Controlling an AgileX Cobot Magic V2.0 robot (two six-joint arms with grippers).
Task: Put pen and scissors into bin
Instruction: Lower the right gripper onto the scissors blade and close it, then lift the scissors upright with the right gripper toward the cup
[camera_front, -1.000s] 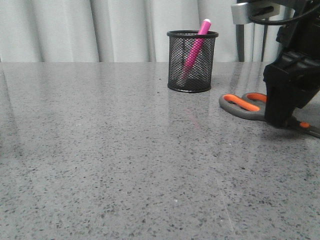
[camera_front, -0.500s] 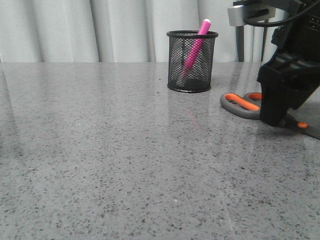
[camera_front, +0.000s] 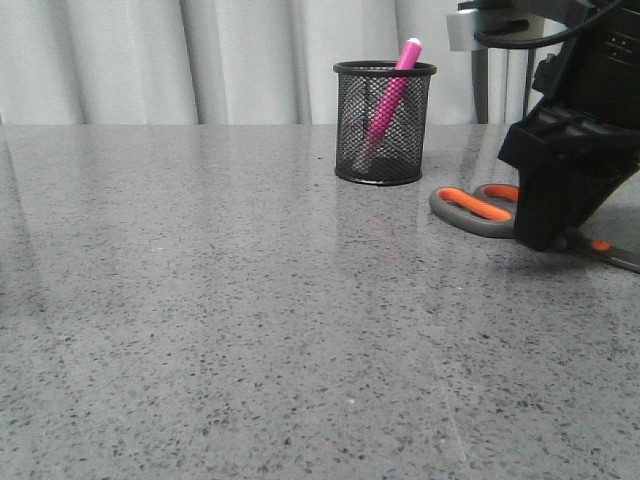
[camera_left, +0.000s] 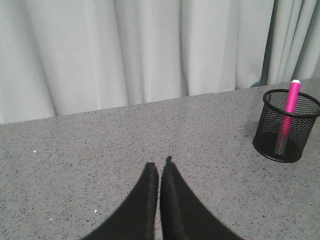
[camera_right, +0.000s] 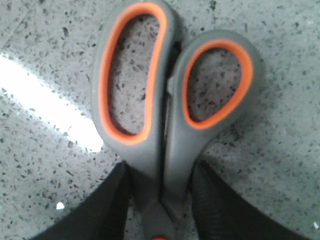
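On the left, the black left pincer (camera_left: 159, 170) is seen only in the left wrist view, where its two fingers are pressed together with nothing between them, above the grey speckled stone counter (camera_front: 200, 300). Toward the middle of the front view, the small black cylindrical wire-mesh bin (camera_front: 384, 122) is placed upright on the counter before a pale curtain (camera_front: 200, 60). Inside it the short bright-pink pen (camera_front: 392, 95) is leaned, with its upper end standing out above the rim. To the right of the bin, the scissors with grey handles and orange-lined loops (camera_right: 165, 100) are laid flat on the counter. The black right pincer (camera_right: 162, 200) is lowered over them: its two fingers are closed against both sides of the handle necks, just below the loops, and the loops point away from the pincer toward the bin.
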